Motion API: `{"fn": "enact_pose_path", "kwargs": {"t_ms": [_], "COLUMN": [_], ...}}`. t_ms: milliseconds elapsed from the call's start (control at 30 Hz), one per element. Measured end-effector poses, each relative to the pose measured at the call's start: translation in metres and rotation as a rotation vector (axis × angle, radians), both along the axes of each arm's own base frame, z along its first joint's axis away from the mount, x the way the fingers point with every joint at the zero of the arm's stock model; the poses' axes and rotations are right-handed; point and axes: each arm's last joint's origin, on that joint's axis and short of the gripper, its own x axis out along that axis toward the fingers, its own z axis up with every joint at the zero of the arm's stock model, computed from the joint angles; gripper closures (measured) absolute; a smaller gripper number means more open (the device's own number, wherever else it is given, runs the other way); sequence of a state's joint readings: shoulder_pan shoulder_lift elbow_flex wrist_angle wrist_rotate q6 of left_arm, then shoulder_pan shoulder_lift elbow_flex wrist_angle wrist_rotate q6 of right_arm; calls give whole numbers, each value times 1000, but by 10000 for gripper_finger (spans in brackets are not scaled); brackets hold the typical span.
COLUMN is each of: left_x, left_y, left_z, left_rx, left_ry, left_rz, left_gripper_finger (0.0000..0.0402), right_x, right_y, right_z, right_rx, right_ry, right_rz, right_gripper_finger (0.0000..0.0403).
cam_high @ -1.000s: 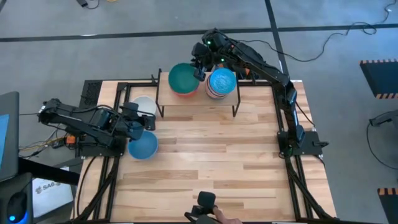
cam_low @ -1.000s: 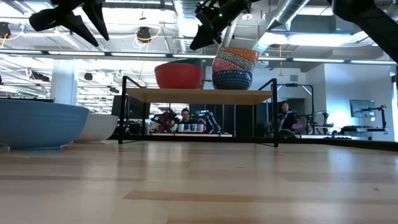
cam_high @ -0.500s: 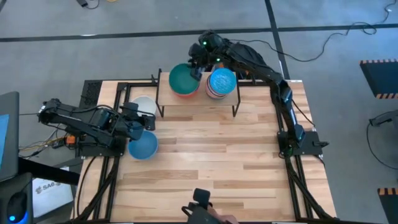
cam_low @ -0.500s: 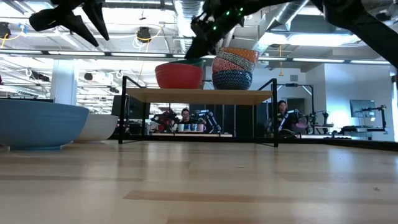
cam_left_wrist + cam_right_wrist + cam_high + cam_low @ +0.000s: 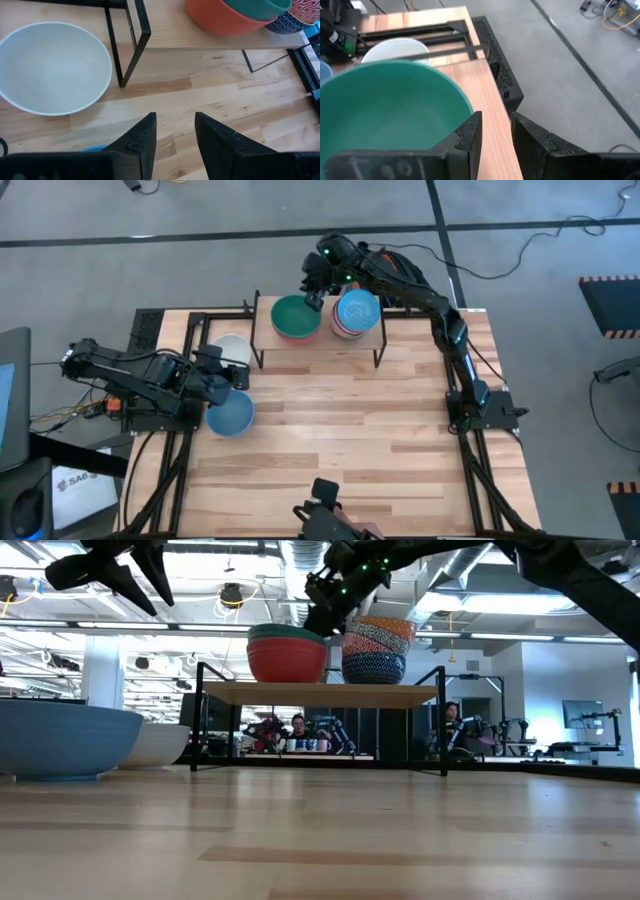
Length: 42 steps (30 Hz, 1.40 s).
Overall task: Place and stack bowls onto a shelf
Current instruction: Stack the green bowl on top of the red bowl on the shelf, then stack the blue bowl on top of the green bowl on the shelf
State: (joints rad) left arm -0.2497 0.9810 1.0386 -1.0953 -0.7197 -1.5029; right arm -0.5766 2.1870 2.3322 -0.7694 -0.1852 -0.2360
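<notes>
High view — right claw (image 5: 316, 292) at green bowl (image 5: 295, 316) rim — open.

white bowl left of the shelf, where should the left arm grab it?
On the rim. The white bowl sits upright, mouth up, on the table by the shelf's leg, so probably come from above at the rim arc facing the open left end effector, away from that leg, one finger inside, one outside.

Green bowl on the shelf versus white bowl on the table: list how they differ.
The round green bowl sits nested in a red bowl on the light-wood shelf; the round white bowl rests alone on the wooden tabletop. The right gripper is at the green bowl's rim; no gripper touches the white bowl. Both are upright and empty.
</notes>
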Motion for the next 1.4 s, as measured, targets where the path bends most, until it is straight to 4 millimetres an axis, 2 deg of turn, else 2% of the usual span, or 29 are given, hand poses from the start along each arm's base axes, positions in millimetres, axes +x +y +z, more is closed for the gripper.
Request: {"fn": "enact_pose_path", "kwargs": {"t_ms": [167,400,567,800,933,1100,1300,1400], "left_x": [-3,-11,-15,-17,-20,-27,-33,-35], "left_y": [1,2,1,-5,-13,-23,-31,-34], "left_z": [-2,0,1,-1,-2,-3,-5,-5], "left_rx": [-1,-37,-45,-41,-38,-20,4,10], "left_ry": [33,47,71,161,194,240,279,290], "left_rz": [3,-20,-71,-236,-316,-401,-481,-503], "left_gripper_finger": [283,283,283,283,283,283,283,283], "right_x": [-5,3,6,26,38,52,56,61], "right_y": [4,29,65,135,179,230,268,280], "right_z": [17,32,56,61,56,38,21,0], "right_rx": [-24,-47,-67,78,266,324,434,482], "right_ry": [-43,-94,-160,-191,-191,-169,-148,-164], "right_rz": [-1,50,116,197,189,117,4,-108], "right_gripper_finger": [275,275,275,275,275,275,274,274]}}
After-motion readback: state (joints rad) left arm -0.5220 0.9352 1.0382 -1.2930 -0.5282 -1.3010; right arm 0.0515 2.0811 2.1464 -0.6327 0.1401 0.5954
